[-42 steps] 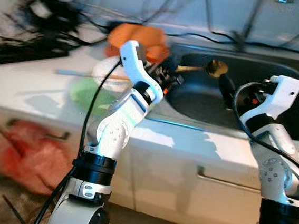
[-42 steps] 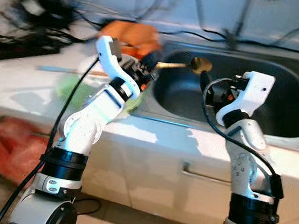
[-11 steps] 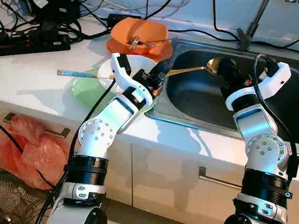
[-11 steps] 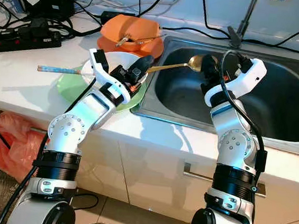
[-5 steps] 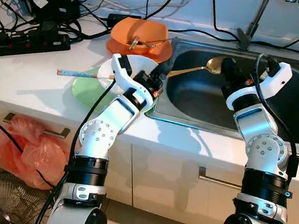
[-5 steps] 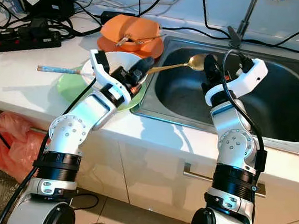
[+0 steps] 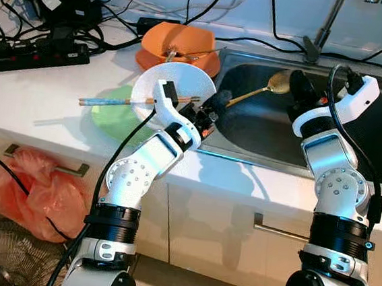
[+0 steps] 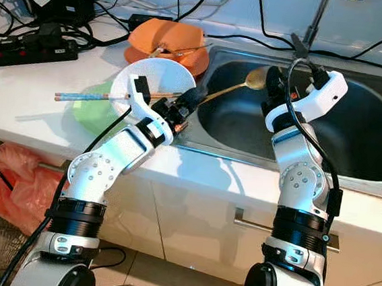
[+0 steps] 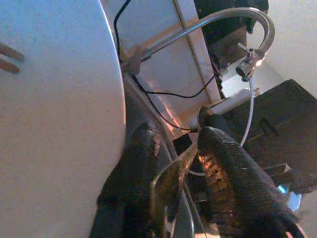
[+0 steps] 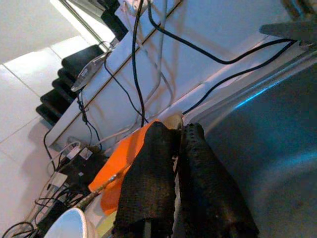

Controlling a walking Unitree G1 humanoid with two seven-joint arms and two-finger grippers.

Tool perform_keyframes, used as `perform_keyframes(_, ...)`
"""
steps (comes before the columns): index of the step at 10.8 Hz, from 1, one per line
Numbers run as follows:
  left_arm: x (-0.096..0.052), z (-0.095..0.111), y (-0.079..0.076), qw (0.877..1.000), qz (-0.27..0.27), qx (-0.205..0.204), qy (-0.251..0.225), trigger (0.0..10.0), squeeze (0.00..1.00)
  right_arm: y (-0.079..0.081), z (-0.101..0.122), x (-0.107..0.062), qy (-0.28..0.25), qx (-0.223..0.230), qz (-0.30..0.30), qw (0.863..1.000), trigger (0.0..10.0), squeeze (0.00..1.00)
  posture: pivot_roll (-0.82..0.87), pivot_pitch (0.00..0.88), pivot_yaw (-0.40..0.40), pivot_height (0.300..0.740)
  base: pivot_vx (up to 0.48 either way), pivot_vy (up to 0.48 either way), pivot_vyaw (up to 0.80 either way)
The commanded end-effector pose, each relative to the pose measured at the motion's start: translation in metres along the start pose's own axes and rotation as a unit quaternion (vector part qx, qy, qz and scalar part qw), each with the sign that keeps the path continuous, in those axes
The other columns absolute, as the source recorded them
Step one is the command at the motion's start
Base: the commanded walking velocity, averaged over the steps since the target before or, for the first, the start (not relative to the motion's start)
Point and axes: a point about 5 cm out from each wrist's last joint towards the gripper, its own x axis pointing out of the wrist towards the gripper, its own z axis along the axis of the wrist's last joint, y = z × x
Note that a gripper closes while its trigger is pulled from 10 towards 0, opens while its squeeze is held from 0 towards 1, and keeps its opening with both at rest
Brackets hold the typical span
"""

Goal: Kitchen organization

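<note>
Chopsticks [image 7: 124, 100] lay across a tilted white bowl [image 7: 174, 91] over a green plate [image 7: 114, 120], left gripper [image 7: 214, 107] clasped the spoon [image 7: 264, 88] handle at the sink [image 7: 259, 133] edge, right gripper [image 7: 296, 89] pinched its head.

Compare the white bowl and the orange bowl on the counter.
The white bowl is tilted up on edge with chopsticks across it, close to the left gripper; the orange bowl sits flat farther back, holding utensils. The white bowl stands over a green plate; the orange bowl rests on the counter. Both sit left of the sink.
</note>
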Motion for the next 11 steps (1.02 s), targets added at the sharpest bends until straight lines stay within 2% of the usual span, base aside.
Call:
perform_keyframes(1, 0.007, -0.016, -0.013, 1.0, -0.019, -0.019, 0.009, 10.0, 1.0, 0.001, -0.003, 0.003, 0.008, -0.006, -0.009, 1.0, 0.0, 0.0, 0.08, 0.044, 0.035, 0.74, 0.0, 0.0, 0.0)
perform_keyframes(3, 0.007, -0.01, -0.01, 1.0, -0.004, -0.004, -0.005, 10.0, 1.0, 0.0, -0.004, 0.003, 0.008, -0.003, -0.013, 1.0, 0.0, 0.0, 0.08, 0.045, 0.036, 0.74, 0.0, 0.0, 0.0)
perform_keyframes(6, 0.009, 0.003, -0.019, 0.999, -0.001, 0.025, -0.03, 10.0, 1.0, 0.0, -0.005, 0.004, 0.008, -0.002, -0.013, 1.0, 0.0, 0.0, 0.08, 0.048, 0.032, 0.74, 0.0, 0.0, 0.0)
perform_keyframes(9, 0.008, 0.014, -0.012, 0.998, 0.019, 0.04, -0.053, 10.0, 1.0, 0.001, -0.004, 0.006, 0.007, -0.002, -0.013, 1.0, 0.0, 0.0, 0.09, 0.049, 0.026, 0.74, 0.0, 0.0, 0.0)
perform_keyframes(11, 0.008, 0.017, -0.013, 0.997, 0.022, 0.048, -0.062, 10.0, 1.0, 0.001, 0.0, 0.007, -0.003, -0.001, -0.014, 1.0, 0.0, 0.0, 0.08, 0.048, 0.027, 0.74, 0.0, 0.0, 0.0)
